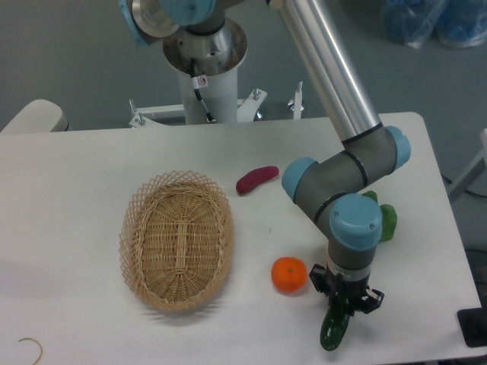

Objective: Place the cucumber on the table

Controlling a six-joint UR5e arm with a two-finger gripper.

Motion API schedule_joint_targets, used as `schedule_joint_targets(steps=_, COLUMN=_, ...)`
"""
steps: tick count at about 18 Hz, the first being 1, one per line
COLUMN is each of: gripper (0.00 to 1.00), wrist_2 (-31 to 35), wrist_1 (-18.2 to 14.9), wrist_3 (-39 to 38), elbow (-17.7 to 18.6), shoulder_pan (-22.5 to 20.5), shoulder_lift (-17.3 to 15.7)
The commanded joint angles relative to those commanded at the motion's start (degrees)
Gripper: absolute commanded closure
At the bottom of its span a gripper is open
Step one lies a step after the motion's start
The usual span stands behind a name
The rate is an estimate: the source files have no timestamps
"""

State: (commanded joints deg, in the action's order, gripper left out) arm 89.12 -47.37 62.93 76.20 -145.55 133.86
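The cucumber (pixel 333 330) is slim, dark green and glossy. It hangs between the fingers of my gripper (pixel 344 304) near the front edge of the white table (pixel 76 167), its lower end at or just above the tabletop. The gripper points straight down and is shut on the cucumber's upper end. The orange (pixel 289 274) sits just left of the gripper.
An empty oval wicker basket (pixel 176 240) lies left of centre. A dark red sweet potato (pixel 256 179) lies behind it to the right. A green bell pepper sits partly hidden behind my wrist. The robot base (pixel 205 68) stands at the back.
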Motion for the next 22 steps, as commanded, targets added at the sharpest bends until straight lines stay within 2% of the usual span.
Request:
schedule_joint_targets(steps=2, gripper=0.71, wrist_2=0.1, wrist_1=0.0, wrist_3=0.0, elbow=0.3, shoulder_pan=-0.1, shoulder_lift=-0.4)
schedule_joint_targets(steps=3, gripper=0.66, wrist_2=0.0, wrist_1=0.0, wrist_3=0.1, elbow=0.3, shoulder_pan=-0.1, shoulder_lift=-0.7)
schedule_joint_targets(steps=4, gripper=0.49, wrist_2=0.1, wrist_1=0.1, wrist_3=0.1, elbow=0.3, shoulder_pan=-0.1, shoulder_lift=-0.8)
schedule_joint_targets(steps=5, gripper=0.13, wrist_2=0.1, wrist_1=0.3, wrist_3=0.3, elbow=0.2, shoulder_pan=-0.1, shoulder_lift=-0.8)
schedule_joint_targets(steps=6, gripper=0.0, wrist_2=0.2, wrist_1=0.2, wrist_3=0.8, elbow=0.2, shoulder_pan=0.0, shoulder_lift=-0.8)
schedule_joint_targets(steps=9, gripper=0.0, wrist_2=0.2, wrist_1=0.3, wrist_3=1.0, elbow=0.2, shoulder_pan=0.1, shoulder_lift=-0.9)
schedule_joint_targets(steps=12, gripper=0.0, wrist_2=0.1, wrist_1=0.7, wrist_3=1.1, elbow=-0.9, shoulder_pan=0.0, shoulder_lift=-2.4)
schedule_joint_targets(steps=15, gripper=0.0, wrist_2=0.3, wrist_1=0.5, wrist_3=2.6, elbow=-3.4, shoulder_pan=-0.3, shoulder_lift=-4.8)
schedule_joint_targets(steps=18, gripper=0.0, wrist_2=0.3, wrist_1=0.0, wrist_3=8.2, elbow=-3.3, shoulder_pan=-2.4, shoulder_lift=-8.6)
schedule_joint_targets(steps=20, gripper=0.0, wrist_2=0.2, wrist_1=-2.4, wrist_3=12.4, elbow=-2.3, shoulder_pan=-4.6, shoulder_lift=-12.1)
schedule_joint_targets(steps=22, gripper=0.0, wrist_2=0.3, wrist_1=-8.1, wrist_3=18.5, elbow=-2.4, shoulder_pan=-6.8, shoulder_lift=-15.3)
